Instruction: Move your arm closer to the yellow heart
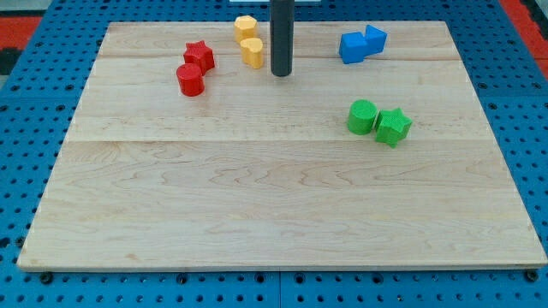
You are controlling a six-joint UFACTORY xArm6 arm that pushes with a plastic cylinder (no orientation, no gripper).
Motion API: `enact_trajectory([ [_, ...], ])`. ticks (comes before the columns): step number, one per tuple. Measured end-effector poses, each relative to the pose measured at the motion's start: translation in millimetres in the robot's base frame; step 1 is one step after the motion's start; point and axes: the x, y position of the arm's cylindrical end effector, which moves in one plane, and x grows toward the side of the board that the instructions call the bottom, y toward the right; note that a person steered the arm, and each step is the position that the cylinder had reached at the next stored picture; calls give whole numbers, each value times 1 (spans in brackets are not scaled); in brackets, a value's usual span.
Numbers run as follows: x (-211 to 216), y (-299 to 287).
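The yellow heart [252,51] lies near the view's top, left of centre, touching a second yellow block [246,27] just above it. My tip [281,74] stands on the board just right of the yellow heart and a little below it, with a small gap between them. The rod rises straight up out of the view's top.
A red star [199,56] and a red cylinder [190,79] sit left of the yellow blocks. Two blue blocks [360,44] lie at the top right. A green cylinder [362,116] and a green star [393,126] sit at the right. The wooden board [274,214] has blue pegboard around it.
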Motion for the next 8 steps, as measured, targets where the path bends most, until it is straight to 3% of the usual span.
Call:
enact_trajectory([
  [1,0,-14],
  [2,-41,-18],
  [3,-43,-17],
  [5,28,75],
  [6,34,119],
  [8,32,45],
])
